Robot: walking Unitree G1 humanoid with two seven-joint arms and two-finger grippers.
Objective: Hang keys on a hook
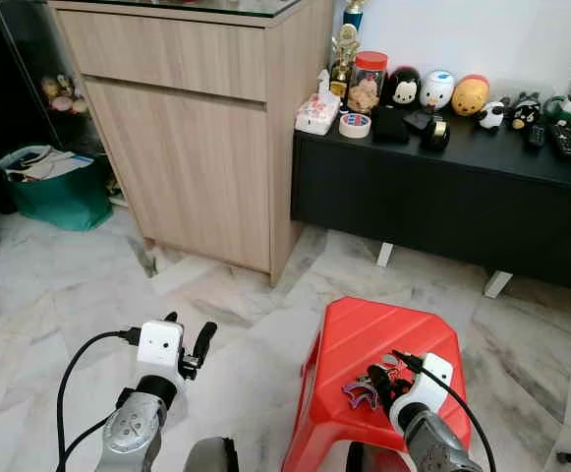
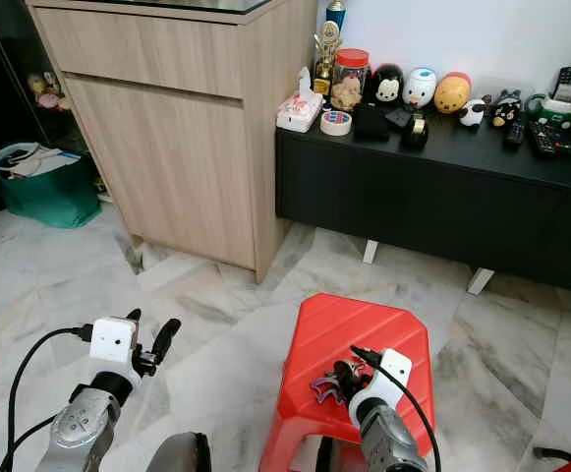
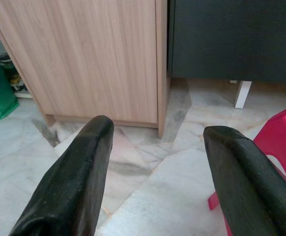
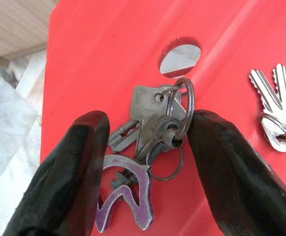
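Observation:
A bunch of keys [image 4: 150, 147] on a ring, with a purple cut-out fob, lies on top of a red plastic stool [image 1: 383, 329] near its round hole. My right gripper [image 4: 148, 125] is down at the stool top and open. One black finger sits on each side of the bunch, and one finger [image 4: 216, 162] touches the ring. In the left eye view the keys [image 1: 360, 392] lie just left of that gripper [image 1: 377, 382]. A second bunch of silver keys [image 4: 275, 113] lies further along the stool. My left gripper [image 1: 189, 332] is open and empty above the floor, left of the stool.
A tall wooden cabinet [image 1: 197, 128] stands ahead on the left. Beside it is a low black sideboard [image 1: 442, 202] carrying figurines, tape and remotes. A green bag [image 1: 54, 187] sits at the far left. Marble floor [image 1: 265, 324] lies between the cabinet and the stool.

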